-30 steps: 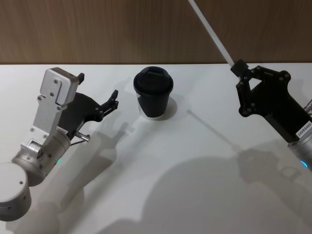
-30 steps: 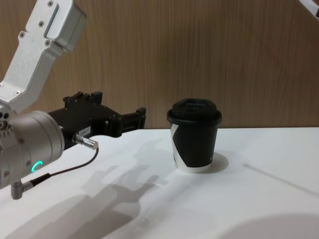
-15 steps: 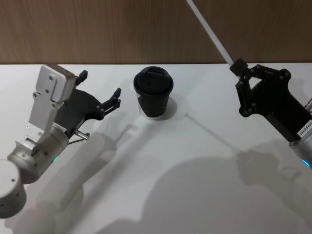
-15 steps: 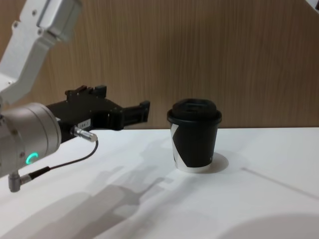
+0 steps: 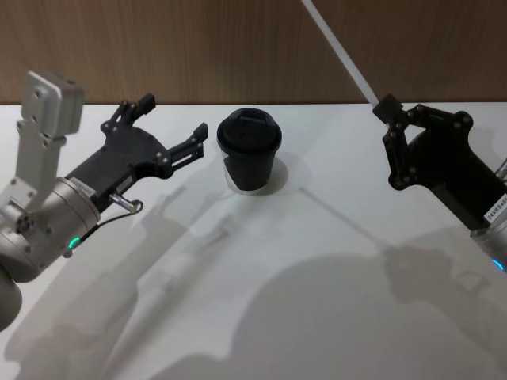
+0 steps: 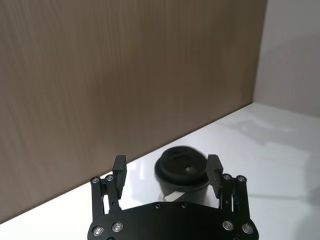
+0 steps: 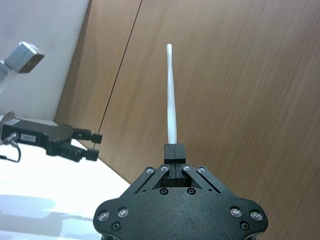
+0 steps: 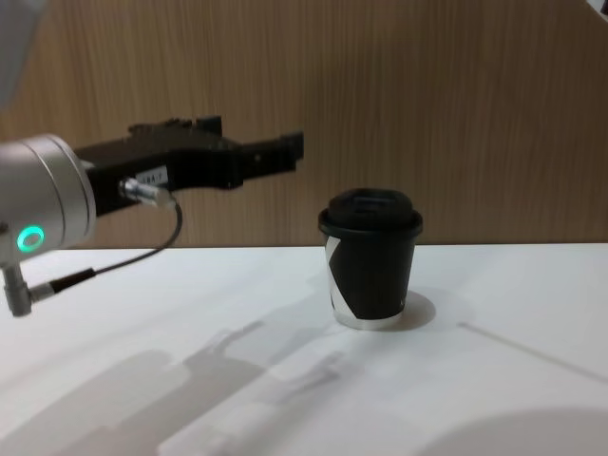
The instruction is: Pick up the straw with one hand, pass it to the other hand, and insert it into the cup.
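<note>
Head view: right gripper (image 5: 388, 108) pinches the straw (image 5: 344, 59), its label (image 5: 495, 210) unreadable; left gripper (image 5: 174, 116) gapes beside the cup (image 5: 252, 154).

Cup (image 5: 249, 150) sole obstacle on table (image 5: 317, 277), wall (image 5: 158, 47) close behind it; room free above & in front.

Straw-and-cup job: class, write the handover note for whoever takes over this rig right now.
Right gripper: jaws shut on the lower end of the straw, in the air right of the cup; the straw slants up toward the wall.
Left gripper: jaws open, empty, raised left of the cup, pointing at it.
Cup: upright on the table, lid on.
Done: straw picked up.
Left: hand it to the left gripper, then insert it into the cup.
</note>
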{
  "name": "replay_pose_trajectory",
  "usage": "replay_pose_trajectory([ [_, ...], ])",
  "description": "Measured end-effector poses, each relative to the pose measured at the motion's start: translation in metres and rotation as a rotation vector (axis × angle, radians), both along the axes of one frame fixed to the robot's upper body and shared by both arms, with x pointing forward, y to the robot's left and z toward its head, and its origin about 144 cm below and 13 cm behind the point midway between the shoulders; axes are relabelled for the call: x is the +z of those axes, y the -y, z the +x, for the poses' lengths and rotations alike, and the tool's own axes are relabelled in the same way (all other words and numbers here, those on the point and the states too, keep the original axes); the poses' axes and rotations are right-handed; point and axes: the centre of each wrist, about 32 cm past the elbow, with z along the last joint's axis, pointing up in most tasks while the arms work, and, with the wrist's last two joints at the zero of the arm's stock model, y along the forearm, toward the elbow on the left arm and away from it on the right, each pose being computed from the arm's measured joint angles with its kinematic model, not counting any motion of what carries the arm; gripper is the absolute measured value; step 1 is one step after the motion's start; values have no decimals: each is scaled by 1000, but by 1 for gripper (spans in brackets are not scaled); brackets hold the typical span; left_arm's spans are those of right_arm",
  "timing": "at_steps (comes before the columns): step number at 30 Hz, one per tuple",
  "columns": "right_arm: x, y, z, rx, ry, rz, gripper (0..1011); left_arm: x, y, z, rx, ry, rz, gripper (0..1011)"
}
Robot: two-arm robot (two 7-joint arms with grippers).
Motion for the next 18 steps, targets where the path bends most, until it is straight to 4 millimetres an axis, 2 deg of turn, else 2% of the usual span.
replay_pose_trajectory([
  [9, 0, 0, 0, 2, 2, 0, 0, 21, -7, 1, -143, -23, -120, 1000],
  [18, 0, 0, 0, 3, 2, -1, 0, 38, -5, 5, -270, -53, -237, 1000],
])
